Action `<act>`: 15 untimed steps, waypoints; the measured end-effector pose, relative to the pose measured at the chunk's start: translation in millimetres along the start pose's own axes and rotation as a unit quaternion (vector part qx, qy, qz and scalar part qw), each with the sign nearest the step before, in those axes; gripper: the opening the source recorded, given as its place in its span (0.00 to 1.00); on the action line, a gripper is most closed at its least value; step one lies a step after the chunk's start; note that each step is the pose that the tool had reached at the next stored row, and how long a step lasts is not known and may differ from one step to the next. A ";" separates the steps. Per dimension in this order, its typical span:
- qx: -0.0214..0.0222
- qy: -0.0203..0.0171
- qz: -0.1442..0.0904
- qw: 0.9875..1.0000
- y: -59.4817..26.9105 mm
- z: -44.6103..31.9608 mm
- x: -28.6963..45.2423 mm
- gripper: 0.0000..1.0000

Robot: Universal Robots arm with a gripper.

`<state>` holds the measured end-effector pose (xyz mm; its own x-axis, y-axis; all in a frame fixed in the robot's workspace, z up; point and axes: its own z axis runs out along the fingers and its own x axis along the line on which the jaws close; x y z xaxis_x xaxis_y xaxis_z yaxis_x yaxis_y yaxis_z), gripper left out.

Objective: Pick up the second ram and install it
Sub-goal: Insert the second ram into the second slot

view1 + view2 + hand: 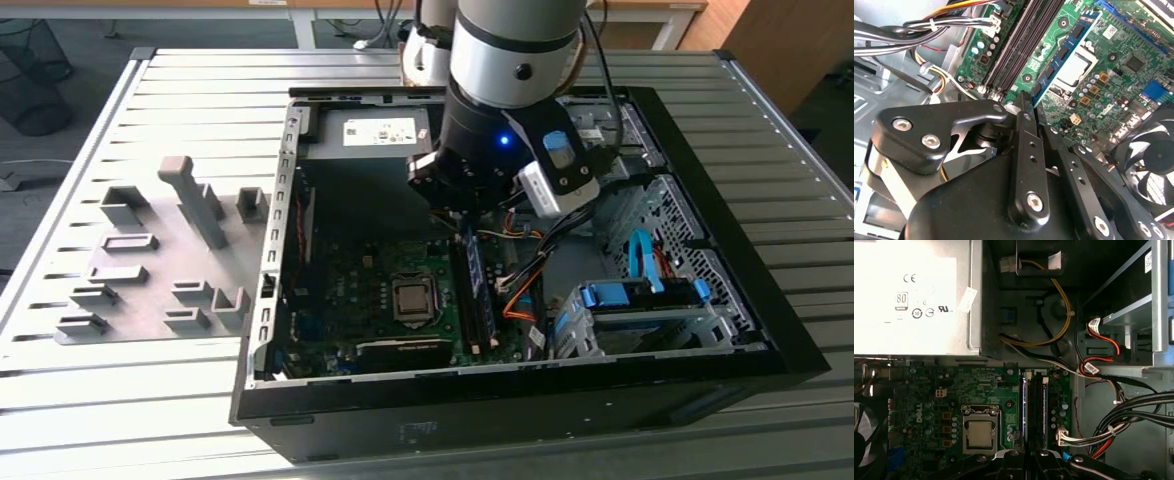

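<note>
My bench (160,400) carries an open case (747,350), and I hang over its middle. At the exterior view's left, gray holders (200,210) stand on the bench, right beside the case. Only the first wrist view shows the pale power supply (909,295) beyond the board (929,390). The second wrist view shows a fan (1154,165). There my hand (1026,107) is closed thin over the slots (1019,45), gripping the ram (1066,50), which is still above the board.
</note>
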<state>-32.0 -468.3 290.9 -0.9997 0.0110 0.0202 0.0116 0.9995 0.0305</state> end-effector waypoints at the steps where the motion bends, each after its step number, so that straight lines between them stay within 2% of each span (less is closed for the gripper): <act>1: 0.000 0.000 0.001 1.000 -0.6 1.0 0.0 0.15; 6: 0.000 0.000 0.004 1.000 -1.8 6.2 -0.2 0.15; 15: 0.000 0.000 0.004 1.000 -2.3 21.8 -0.5 0.15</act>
<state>-32.0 -469.9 269.0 -0.9996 0.0188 0.0202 0.0194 0.9993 0.0307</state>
